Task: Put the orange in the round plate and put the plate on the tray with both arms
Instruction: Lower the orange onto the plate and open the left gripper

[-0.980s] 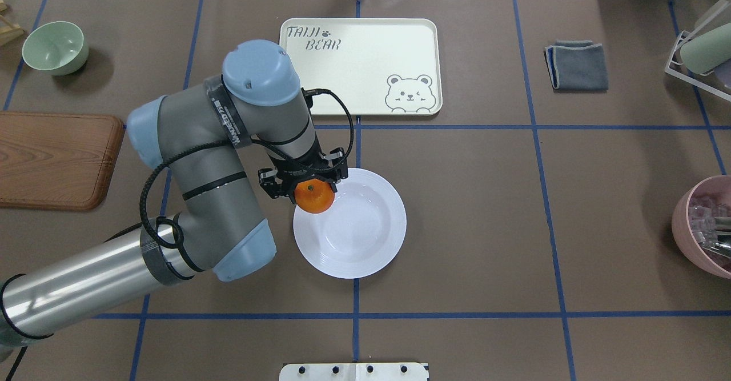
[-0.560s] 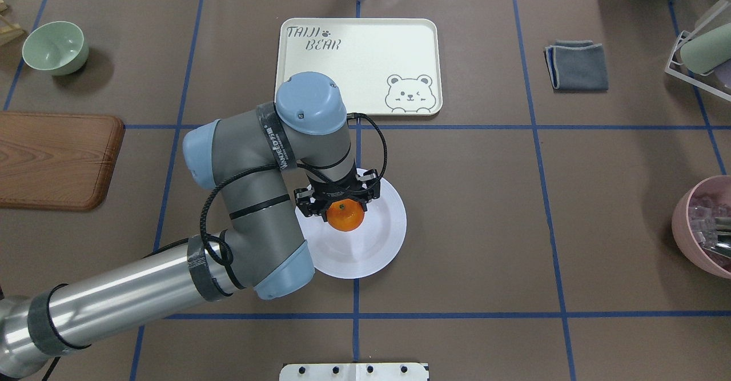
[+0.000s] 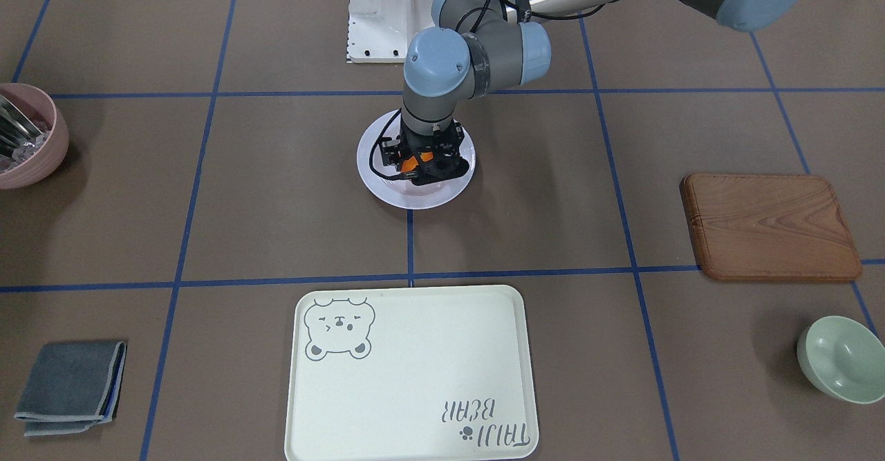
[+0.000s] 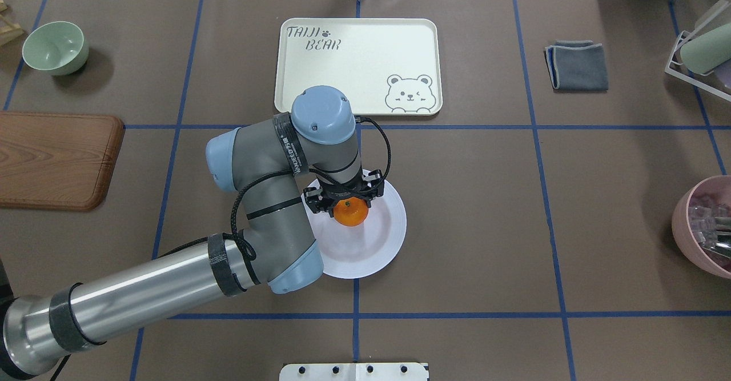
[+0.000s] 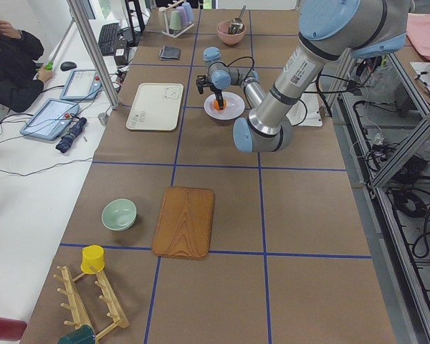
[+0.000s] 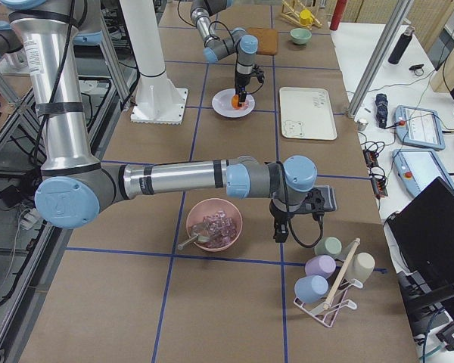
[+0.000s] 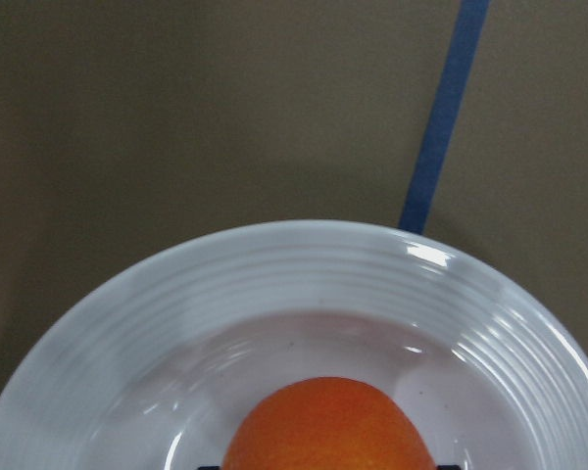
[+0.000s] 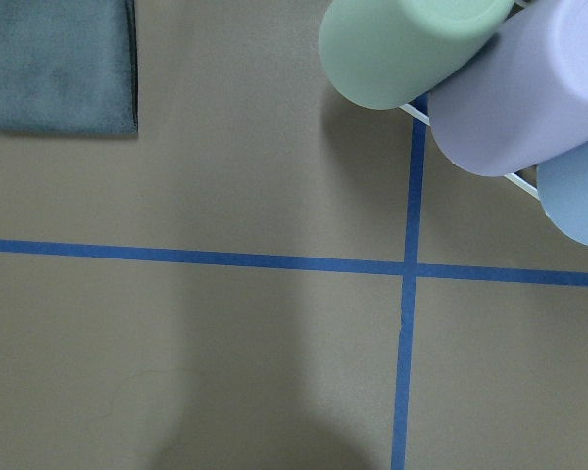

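The orange [image 4: 352, 213] sits between the fingers of my left gripper [image 4: 345, 203], which is shut on it. It hangs low over the well of the white round plate [image 4: 381, 237], near the plate's centre; whether it touches the plate I cannot tell. The left wrist view shows the orange [image 7: 328, 426] inside the plate's ridged rim [image 7: 304, 264]. From the front, the gripper [image 3: 423, 165] stands upright in the plate [image 3: 415, 200]. The cream tray [image 4: 365, 55] lies beyond the plate, with nothing on it. My right gripper [image 6: 282, 229] hovers far right by the cup rack; it is open.
A wooden board [image 4: 57, 161] and a pale-green bowl [image 4: 55, 47] lie at the left. At the right are a folded grey cloth [image 4: 577, 65], a pink bowl [image 4: 705, 227] and a rack of cups [image 4: 699, 55]. A person [image 5: 14, 61] sits beyond the table's far side.
My left arm has carried the orange rightward, from the plate's left rim to over its well, and the orange now looks smaller and lower.
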`<state>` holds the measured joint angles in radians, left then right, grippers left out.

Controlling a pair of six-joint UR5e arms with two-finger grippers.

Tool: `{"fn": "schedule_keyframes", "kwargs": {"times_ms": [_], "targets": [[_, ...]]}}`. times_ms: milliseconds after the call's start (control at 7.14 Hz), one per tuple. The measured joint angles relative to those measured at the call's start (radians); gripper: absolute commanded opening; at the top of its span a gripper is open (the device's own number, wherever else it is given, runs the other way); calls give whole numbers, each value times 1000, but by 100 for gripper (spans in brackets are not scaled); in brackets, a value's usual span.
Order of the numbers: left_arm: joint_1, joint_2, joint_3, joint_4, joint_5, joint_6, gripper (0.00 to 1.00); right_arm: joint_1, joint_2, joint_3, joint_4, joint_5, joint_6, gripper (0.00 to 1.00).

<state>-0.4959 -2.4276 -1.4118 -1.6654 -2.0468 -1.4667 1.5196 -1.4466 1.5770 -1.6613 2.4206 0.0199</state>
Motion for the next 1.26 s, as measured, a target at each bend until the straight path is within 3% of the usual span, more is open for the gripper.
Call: {"fn": "schedule_keyframes", "kwargs": {"times_ms": [280,560,840,1260], "targets": [[1,16,-38,5,1,4,98,0,1,0,0,0,0,100],[-4,84,-169,36,0,13,98,-2,18,2,-1,10,0,100],[-39,105,-310,172,-1,79,98,-37,45,17,0,64,26,100],[-139,121,-362,256,-30,152,98,-218,55,152,1,90,338,100]]}}
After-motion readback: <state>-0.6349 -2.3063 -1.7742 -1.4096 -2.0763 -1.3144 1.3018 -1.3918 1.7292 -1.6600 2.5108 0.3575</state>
